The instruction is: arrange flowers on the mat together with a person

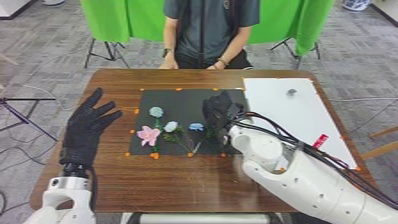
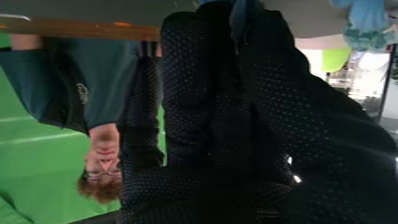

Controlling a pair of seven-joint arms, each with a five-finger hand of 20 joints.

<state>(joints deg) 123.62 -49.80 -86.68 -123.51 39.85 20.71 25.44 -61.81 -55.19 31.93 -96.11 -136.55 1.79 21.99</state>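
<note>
Here, left hand (image 1: 82, 132), fingers apart, right hand (image 1: 222, 109) over black mat (image 1: 173, 100), fingers pinching something blue (image 2: 240, 19)

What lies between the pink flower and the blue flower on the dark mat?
The head view shows a pale, whitish flower between the pink flower and the blue flower.

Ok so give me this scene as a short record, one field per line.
surface: brown table
mat: dark mat
pink flower: leftmost bloom, nearest the robot
pale green flower: farthest bloom
white flower: right of the pink one
blue flower: rightmost bloom
left hand: left of the mat, fingers spread
right hand: over the mat's right side
white sheet: right of the mat
</note>
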